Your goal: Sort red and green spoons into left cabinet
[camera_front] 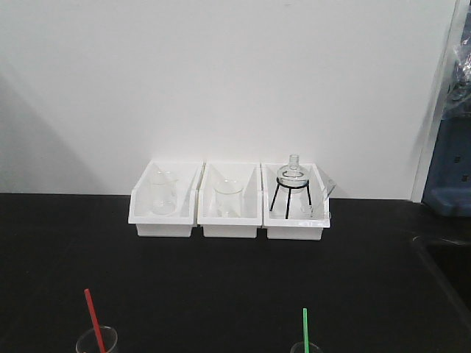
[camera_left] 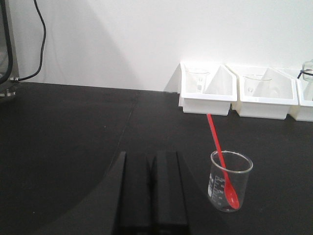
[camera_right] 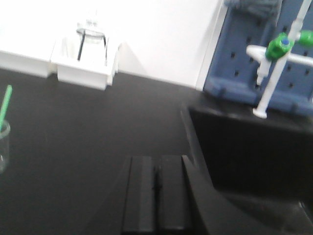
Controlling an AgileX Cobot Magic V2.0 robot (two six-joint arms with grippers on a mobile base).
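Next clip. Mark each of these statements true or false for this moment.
1. The red spoon stands in a glass beaker. True.
2. The green spoon lies flat on the table. False: it stands in a second beaker.
3. The left gripper holds the red spoon. False: its fingers are shut on nothing, and it is clear of the glass beaker.
4. Three white bins stand in a row by the wall. True.
5. The flask on the black stand sits in the left bin. False: it is in the right bin.
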